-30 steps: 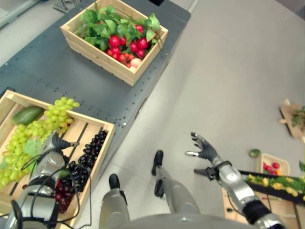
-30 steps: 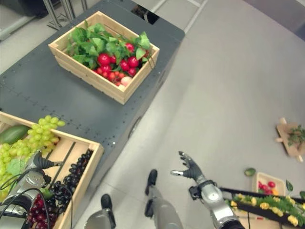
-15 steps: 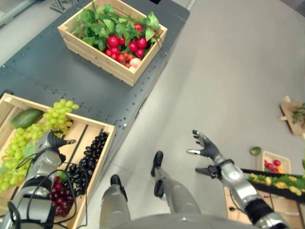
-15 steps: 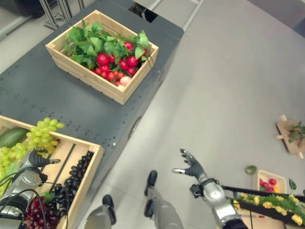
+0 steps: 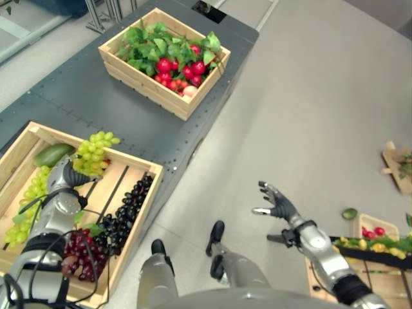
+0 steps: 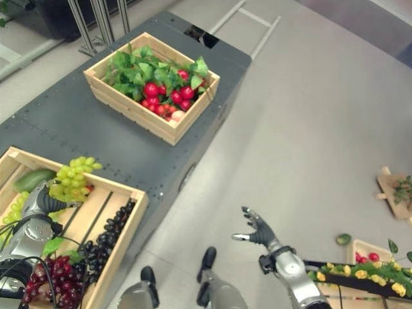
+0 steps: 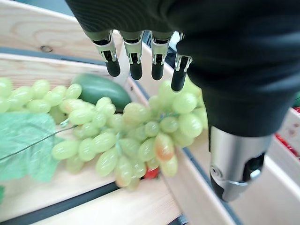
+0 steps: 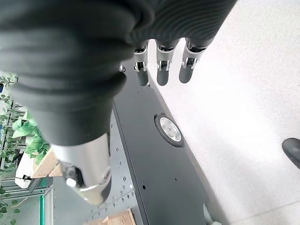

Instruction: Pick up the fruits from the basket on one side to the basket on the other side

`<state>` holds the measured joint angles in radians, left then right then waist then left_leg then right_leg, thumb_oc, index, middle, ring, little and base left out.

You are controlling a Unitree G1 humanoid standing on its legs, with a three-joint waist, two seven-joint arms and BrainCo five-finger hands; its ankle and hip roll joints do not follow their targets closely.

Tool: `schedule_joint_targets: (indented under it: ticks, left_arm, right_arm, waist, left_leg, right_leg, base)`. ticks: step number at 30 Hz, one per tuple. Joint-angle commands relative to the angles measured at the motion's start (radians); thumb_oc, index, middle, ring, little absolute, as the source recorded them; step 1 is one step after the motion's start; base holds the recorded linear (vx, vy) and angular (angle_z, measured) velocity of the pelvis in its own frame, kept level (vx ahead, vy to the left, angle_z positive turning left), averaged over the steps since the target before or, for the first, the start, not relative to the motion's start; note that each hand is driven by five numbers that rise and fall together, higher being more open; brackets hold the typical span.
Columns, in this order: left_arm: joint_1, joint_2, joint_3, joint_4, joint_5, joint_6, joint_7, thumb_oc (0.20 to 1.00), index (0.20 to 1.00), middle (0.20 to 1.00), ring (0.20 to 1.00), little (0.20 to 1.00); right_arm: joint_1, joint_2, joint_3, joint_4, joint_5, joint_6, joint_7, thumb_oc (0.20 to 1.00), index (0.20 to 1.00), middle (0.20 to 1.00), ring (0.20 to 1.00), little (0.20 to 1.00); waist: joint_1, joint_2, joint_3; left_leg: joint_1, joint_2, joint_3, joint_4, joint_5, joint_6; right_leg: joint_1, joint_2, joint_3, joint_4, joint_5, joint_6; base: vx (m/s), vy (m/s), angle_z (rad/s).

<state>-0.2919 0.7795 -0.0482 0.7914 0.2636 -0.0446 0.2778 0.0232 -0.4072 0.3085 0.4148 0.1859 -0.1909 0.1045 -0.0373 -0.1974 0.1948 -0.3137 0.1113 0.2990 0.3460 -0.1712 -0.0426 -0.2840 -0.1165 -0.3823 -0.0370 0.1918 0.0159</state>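
A: Two wooden crates stand on the dark table, and the near crate is the landmark. The left hand hangs over its middle with a bunch of green grapes draped under it. In the left wrist view the fingers look fairly straight above the bunch and the thumb sits beside it, so I cannot tell how firmly it is held, or whether it is held at all.

B: What else lies in that crate?

A: One bunch of red grapes at its near end, one of dark grapes along its right wall, one more green bunch at its left, one green mango-like fruit at its far left corner.

B: The risk?

A: I judge the bunch may slip off, or snag the crate's slats, if the hold is only loose.

B: And beyond?

A: The far crate, well beyond the near one, holds red fruits and leaves, too many to count. The right hand hovers spread and empty over the floor, well right of the near crate.
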Motion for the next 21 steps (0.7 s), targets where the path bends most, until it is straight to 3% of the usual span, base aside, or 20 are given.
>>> schedule_joint_targets:
  ticks: [1, 13, 17, 21]
  left_arm:
    - [-0.012, 0.029, 0.036, -0.024, 0.053, -0.007, 0.026, 1.000, 1.000, 1.000, 1.000, 1.000]
    - [-0.081, 0.039, -0.001, 0.013, 0.030, -0.009, 0.031, 1.000, 1.000, 1.000, 1.000, 1.000]
    - [-0.140, 0.041, -0.038, 0.041, 0.009, -0.015, 0.041, 1.000, 1.000, 1.000, 1.000, 1.000]
    - [-0.160, 0.030, -0.059, 0.061, 0.001, -0.016, 0.047, 1.000, 1.000, 1.000, 1.000, 1.000]
  right_arm:
    - [-0.020, -0.018, -0.039, -0.033, -0.014, -0.022, 0.007, 1.000, 1.000, 1.000, 1.000, 1.000]
    - [-0.057, -0.027, -0.044, -0.039, 0.006, -0.028, -0.020, 1.000, 1.000, 1.000, 1.000, 1.000]
    - [-0.079, -0.037, -0.049, -0.056, 0.032, -0.037, -0.039, 1.000, 1.000, 1.000, 1.000, 1.000]
    - [-0.086, -0.041, -0.053, -0.070, 0.046, -0.044, -0.049, 1.000, 1.000, 1.000, 1.000, 1.000]
  waist:
    - [0.026, 0.035, -0.028]
    - [0.021, 0.006, 0.026]
    - [0.000, -0.013, 0.053]
    - [-0.011, -0.005, 0.066]
  left_leg:
    - [0.049, -0.125, -0.014, -0.191, 0.066, 0.034]
    - [0.002, -0.108, -0.045, -0.171, 0.048, 0.026]
    - [-0.050, -0.102, -0.052, -0.147, 0.050, 0.025]
    - [-0.073, -0.102, -0.060, -0.127, 0.043, 0.027]
  right_leg:
    - [0.089, 0.001, -0.035, -0.012, -0.105, 0.137]
    - [0.057, 0.026, -0.015, -0.027, -0.103, 0.144]
    - [0.013, 0.031, 0.008, -0.022, -0.095, 0.137]
    - [-0.012, 0.029, 0.018, -0.004, -0.103, 0.131]
  base:
    - [0.00, -0.022, 0.05]
    - [0.01, -0.012, 0.04]
    - [0.00, 0.004, -0.02]
    - [0.00, -0.003, -0.01]
